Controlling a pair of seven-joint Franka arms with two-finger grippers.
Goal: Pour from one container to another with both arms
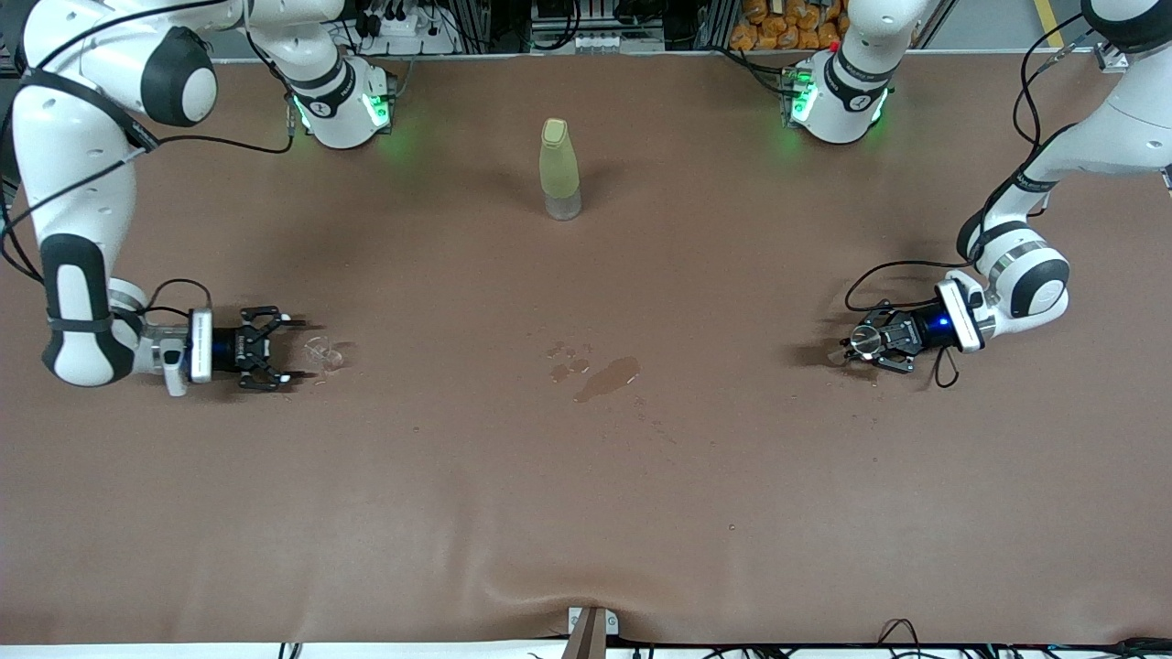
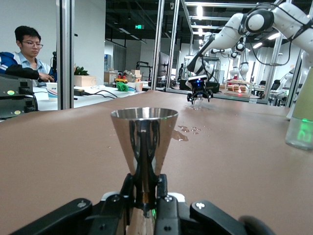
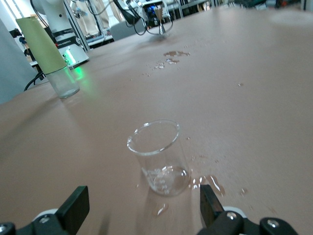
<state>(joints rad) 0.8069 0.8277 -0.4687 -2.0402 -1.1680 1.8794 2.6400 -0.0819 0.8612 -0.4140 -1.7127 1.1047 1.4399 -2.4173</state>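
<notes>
1. The right gripper (image 1: 295, 350) sits low at the right arm's end of the table, its fingers (image 3: 73, 208) spread wide and gripping nothing
2. The clear glass cup (image 1: 323, 353) stands upright on the brown table (image 1: 586, 513) just off those fingertips, apart from both; the right wrist view shows it (image 3: 159, 157) between the two black fingers, with a little water in its bottom and drops on the cloth beside it
3. The left gripper (image 1: 859, 345) is down at the left arm's end of the table, clenched on the grey-rimmed cup (image 1: 862, 340)
4. In the left wrist view that cup (image 2: 144, 147) is a shiny metal cone, upright, its narrow stem pinched between the fingers (image 2: 161, 198)
5. A wet patch (image 1: 606, 377) with smaller spots beside it darkens the cloth about midway between the two grippers
6. The tall yellow-green bottle (image 1: 559, 168) stands upright, farther from the front camera than the puddle, well apart from both cups
</notes>
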